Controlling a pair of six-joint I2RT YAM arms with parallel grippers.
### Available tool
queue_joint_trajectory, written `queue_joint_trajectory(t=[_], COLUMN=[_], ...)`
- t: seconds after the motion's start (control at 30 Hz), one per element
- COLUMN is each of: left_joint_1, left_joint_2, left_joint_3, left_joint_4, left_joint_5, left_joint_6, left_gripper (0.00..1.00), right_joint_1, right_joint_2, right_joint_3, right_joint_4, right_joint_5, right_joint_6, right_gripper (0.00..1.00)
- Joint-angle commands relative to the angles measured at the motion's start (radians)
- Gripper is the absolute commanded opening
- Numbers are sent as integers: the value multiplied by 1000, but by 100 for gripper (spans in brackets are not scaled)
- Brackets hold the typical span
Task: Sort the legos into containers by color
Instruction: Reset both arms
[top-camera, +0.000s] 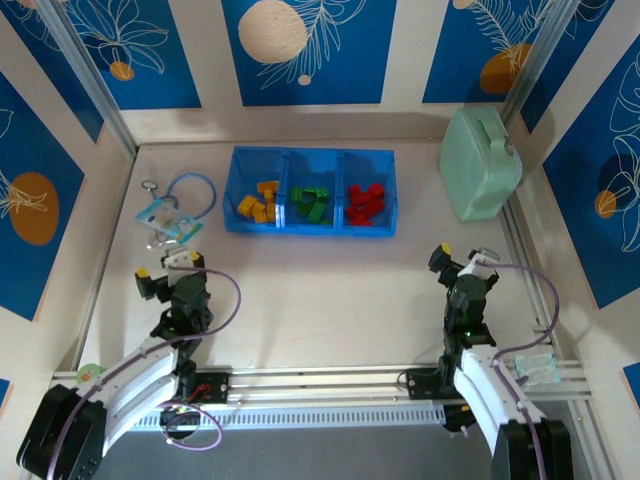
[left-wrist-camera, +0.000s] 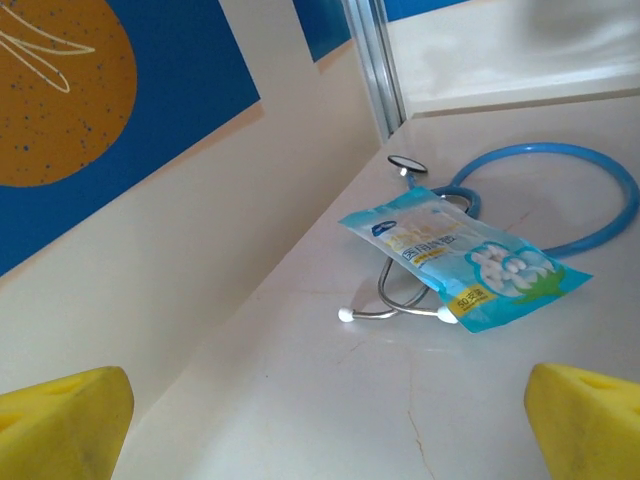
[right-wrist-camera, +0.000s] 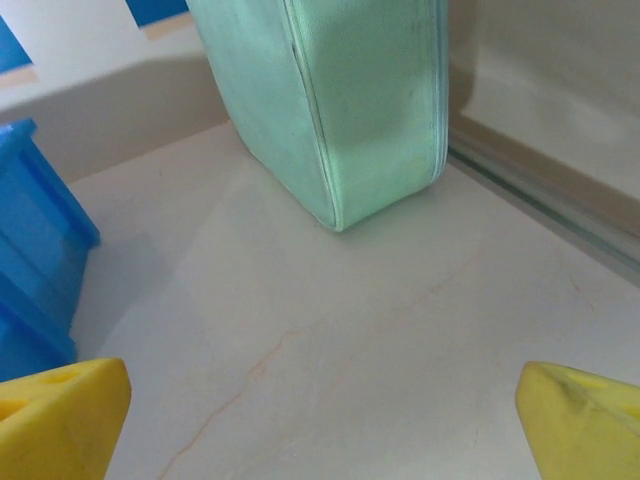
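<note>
Translucent plastic tray (top-camera: 235, 190), glossy packet (left-wrist-camera: 460, 255)

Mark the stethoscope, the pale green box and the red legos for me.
stethoscope (left-wrist-camera: 550, 149), left wrist view, on its blue tubing.
pale green box (top-camera: 480, 165), top external view, middle of its face.
red legos (top-camera: 366, 203), top external view, centre of the pile.

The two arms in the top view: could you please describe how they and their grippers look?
The left arm and right arm each have white lower links, black upper joints and a black base, with a purple cable looping alongside. The left gripper and right gripper carry wedge-shaped yellow fingertips, with small holes showing in the wrist views.
</note>
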Motion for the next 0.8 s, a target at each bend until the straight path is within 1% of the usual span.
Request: queue_joint_trajectory(t=[0.0,0.1,0.2,0.27,0.47,0.57,0.63,0.7,0.77], left_joint_1=[25,39,61,74,100,108,107,109,110], left_joint_2=[37,75,124,158,290,385,459,547,574], left_joint_3=[-8,-9,-11,-9,-4,5,5,0,28], left_joint_4=[132,175,241,279,435,545,647,785,778], left_joint_5=[49,70,88,98,136,145,157,163,157], left_joint_6=[-4,-7,-13,-18,-9,10,29,46,50], left_gripper=[100,100,100,100,100,100,100,100,100], right_joint_1=[-5,-7,-5,-5,-2,-9,-16,-22,-29], right_joint_2=[86,178,240,275,364,407,427,434,439], right_joint_3=[0,21,34,67,90,100,109,115,106], right_joint_4=[164,231,258,276,348,381,390,387,405], right_joint_5=[-9,-17,-18,-16,-26,-19,-23,-32,-35], right_joint_6=[8,-1,-6,-9,-28,-21,-22,-18,-1], right_gripper=[99,99,99,99,99,99,99,99,99])
